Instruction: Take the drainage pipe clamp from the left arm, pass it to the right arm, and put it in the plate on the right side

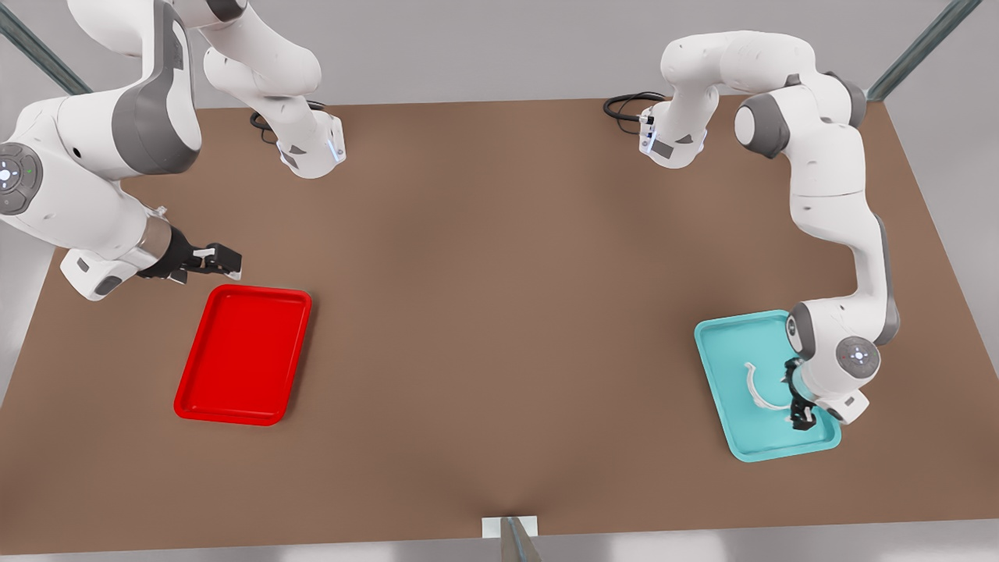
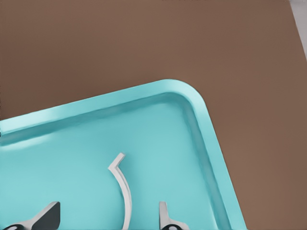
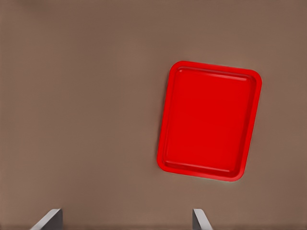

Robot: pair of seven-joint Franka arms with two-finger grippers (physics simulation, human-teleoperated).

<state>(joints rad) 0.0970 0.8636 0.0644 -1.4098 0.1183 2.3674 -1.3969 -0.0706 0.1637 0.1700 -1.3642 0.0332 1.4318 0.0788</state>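
- Nearest the camera, a small white bracket [image 1: 510, 526] with a grey post sits at the near edge of the brown table [image 1: 499, 312].
- Clamp [image 1: 755, 388]: the white half-ring lies flat in the teal tray [image 1: 722, 336], near the table's near corner on the front view's right.
- Left gripper [image 1: 798, 394] is down in that tray; its fingers are spread with the clamp's arc between them, not yet closed on it.
- Right gripper [image 1: 222, 260] waits, fingers apart and empty, just beyond the far edge of the red plate [image 1: 187, 406], near the opposite side edge.
- Progress, as I judge it: the pickup is only starting; lifting, handover and placing in the plate all remain.
- Room: plain grey walls, grey metal struts at the far corners, black cables by both arm bases.
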